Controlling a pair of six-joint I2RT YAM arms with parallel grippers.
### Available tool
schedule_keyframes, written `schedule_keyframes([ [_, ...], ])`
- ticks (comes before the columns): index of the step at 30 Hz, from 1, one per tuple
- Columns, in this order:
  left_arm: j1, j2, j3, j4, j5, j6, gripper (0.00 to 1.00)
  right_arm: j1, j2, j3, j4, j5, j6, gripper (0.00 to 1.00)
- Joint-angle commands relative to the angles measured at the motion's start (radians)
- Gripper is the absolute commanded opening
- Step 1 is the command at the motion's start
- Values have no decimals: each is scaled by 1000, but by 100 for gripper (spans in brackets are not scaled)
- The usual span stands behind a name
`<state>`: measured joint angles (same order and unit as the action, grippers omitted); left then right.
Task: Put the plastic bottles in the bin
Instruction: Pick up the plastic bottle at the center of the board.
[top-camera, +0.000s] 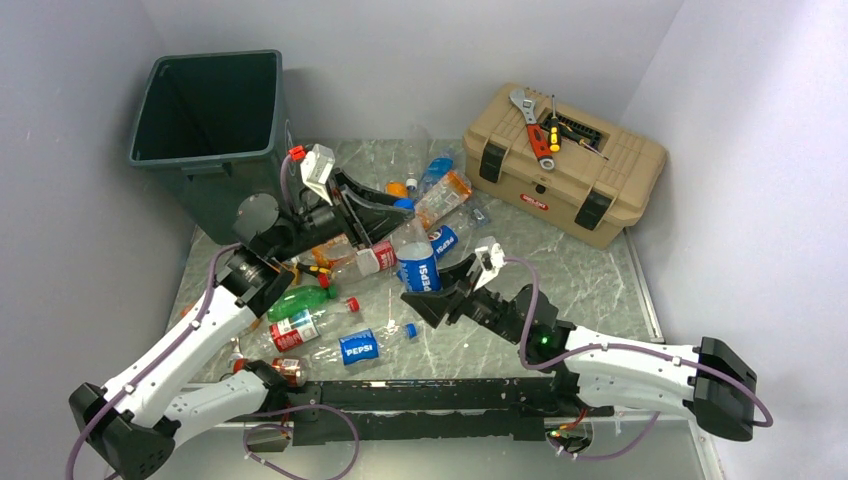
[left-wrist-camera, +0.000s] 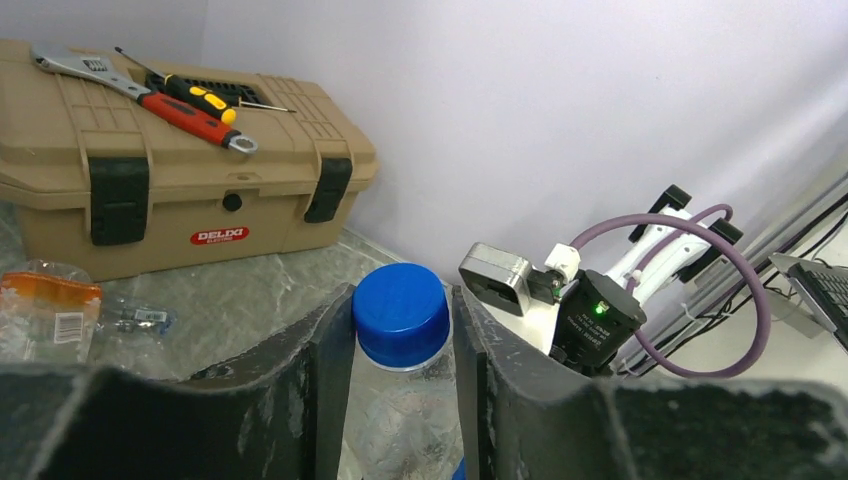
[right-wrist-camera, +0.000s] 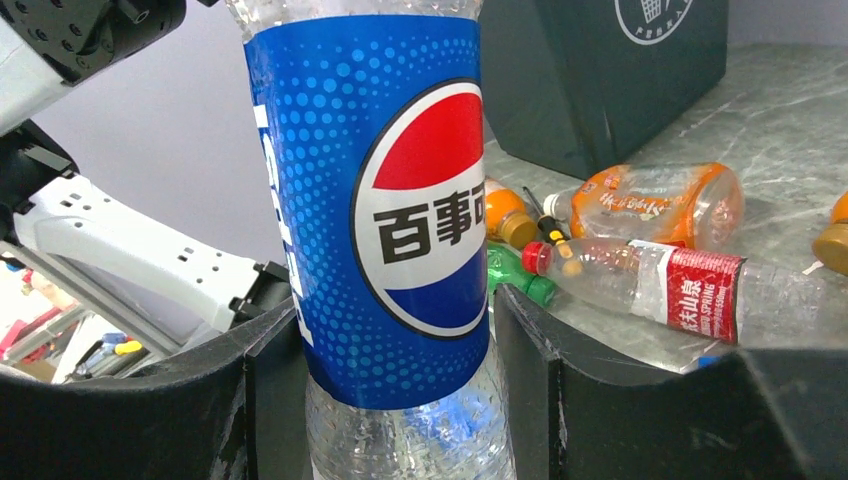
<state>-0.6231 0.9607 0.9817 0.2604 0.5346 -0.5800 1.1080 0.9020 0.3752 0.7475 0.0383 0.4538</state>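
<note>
Left tool: you clench the Pepsi bottle's round blue cap
Right tool: black fingers flank the glossy label; grip unclear to you
Bin: dark, rectangular, behind left tool

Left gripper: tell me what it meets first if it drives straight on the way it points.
The blue cap of the Pepsi bottle, already between the fingers of the left gripper. Behind it, apparently farther off, is the right arm's wrist; depth is unclear.

Bright even light, soft faint shadows, crisp overhead view, wrist-view foregrounds slightly blurred
</note>
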Motion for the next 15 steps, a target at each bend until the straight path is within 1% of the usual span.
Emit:
schedule_keyframes([
  [1, -3, 3, 20, 8, 41, 4, 45, 9, 1, 47, 15, -16, -10, 38],
  [2, -3, 5, 21, 5, 47, 3, 53, 9, 2, 47, 15, -14, -12, 38],
  [3, -3, 8, 23, 0, 50, 2, 58, 9, 3, 48, 14, -12, -14, 38],
  [5, -3, 11, 28, -10, 55, 4, 60, 9, 6, 52, 11, -11, -17, 38],
  [8, -3, 17, 36, -23, 63, 10, 57, 10, 12, 61, -2, -13, -25, 39],
  [11, -4, 24, 43, -33, 77, 11, 45, 11, 15, 64, -7, -9, -30, 39],
  [12, -4, 24, 44, -32, 79, 11, 39, 11, 16, 65, -10, -8, -31, 39],
  [13, -4, 24, 44, -31, 82, 12, 32, 12, 18, 67, -16, -8, -33, 39],
  [15, -4, 26, 45, -34, 90, 18, 11, 12, 18, 72, -25, -9, -35, 40],
])
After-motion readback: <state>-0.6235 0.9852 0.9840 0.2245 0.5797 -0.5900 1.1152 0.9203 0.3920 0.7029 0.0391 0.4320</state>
